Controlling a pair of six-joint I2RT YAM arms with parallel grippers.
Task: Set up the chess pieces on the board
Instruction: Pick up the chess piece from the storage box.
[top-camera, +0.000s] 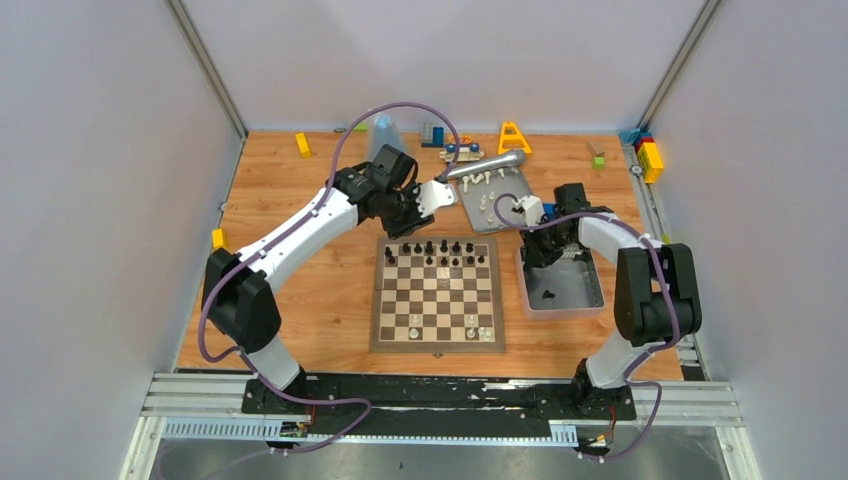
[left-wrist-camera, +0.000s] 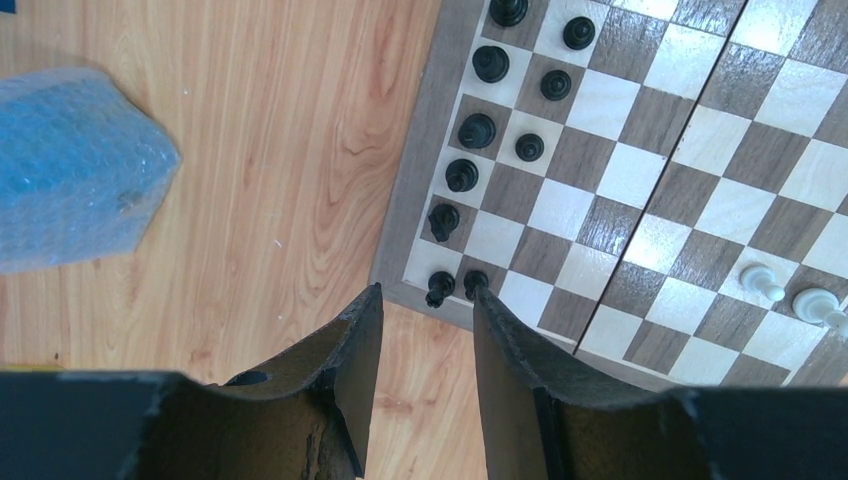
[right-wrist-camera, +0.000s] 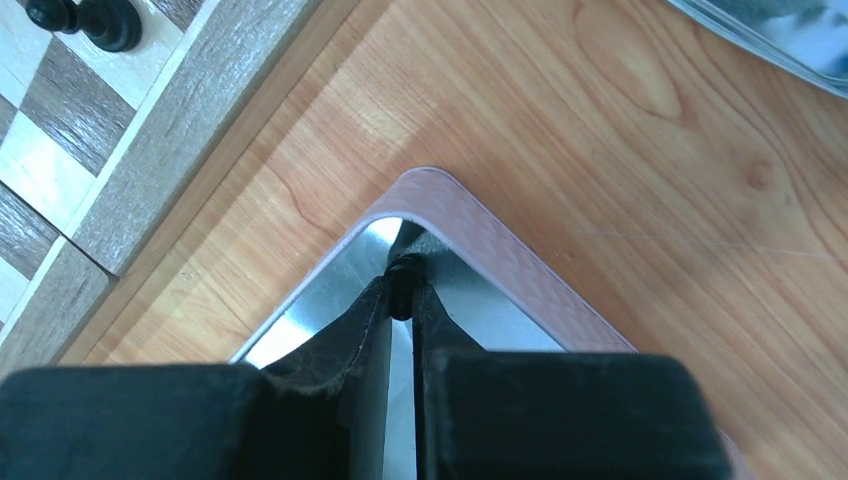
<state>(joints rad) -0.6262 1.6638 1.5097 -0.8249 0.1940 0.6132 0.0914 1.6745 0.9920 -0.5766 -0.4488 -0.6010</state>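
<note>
**Right claw shut on one black piece in a tray corner**

We see the right claw (right-wrist-camera: 402, 288) pinched narrow on a single black piece (right-wrist-camera: 403, 272), down in the rounded corner of the near tray (right-wrist-camera: 470, 215). A strip of bare table (right-wrist-camera: 330, 130) runs between that corner and the brown border of the board (top-camera: 437, 293), which lies mid-frame in the overhead view.

The left claw (left-wrist-camera: 427, 295) stands partly open and holds nothing. Its tips frame the board's corner at lower centre of its own view, and one corner piece shows between them. Neither tip touches it.

In the left wrist view we count ten black pieces (left-wrist-camera: 477, 130), set in two rows along the board's edge. There are also two cream pieces (left-wrist-camera: 765, 282) at the right of the frame.

Overhead we count two trays. The near one lies just right of the board and has one loose piece (top-camera: 548, 295) in it. The far tray (top-camera: 495, 195) lies above it and holds cream men too small to count.

For room to move, the board's middle rows show bare squares. Open wood lies left of the board, reaching the table's left edge. Toy blocks (top-camera: 513, 137) sit along the top edge.
</note>
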